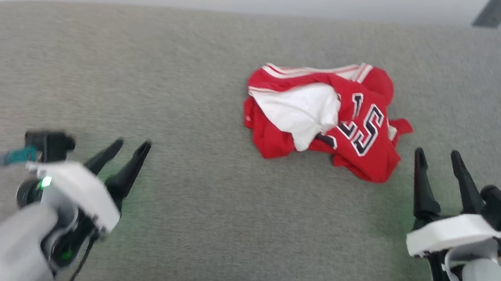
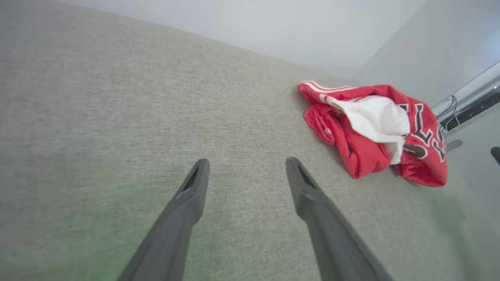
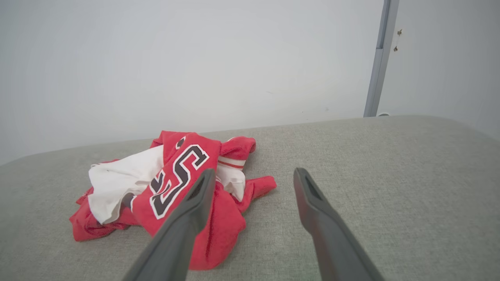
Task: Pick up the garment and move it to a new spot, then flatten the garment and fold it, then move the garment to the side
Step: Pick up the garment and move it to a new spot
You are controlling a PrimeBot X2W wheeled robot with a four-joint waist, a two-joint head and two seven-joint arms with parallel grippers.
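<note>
The garment (image 1: 324,116) is a red jersey lying crumpled in a heap on the grey fabric surface (image 1: 202,69), its white lining turned out and black white-edged letters showing. In the left wrist view the garment (image 2: 375,128) lies far off to the upper right. In the right wrist view the garment (image 3: 172,187) sits just left of and behind the fingers. My left gripper (image 1: 133,144) is open at the lower left, well away from the cloth, with nothing between its fingers. My right gripper (image 1: 438,156) is open, empty, just right of the heap.
A pale wall (image 3: 195,58) rises behind the surface's rounded far edge, with a grey vertical post (image 3: 379,58) at the right. Bare grey fabric stretches wide to the left and front of the heap.
</note>
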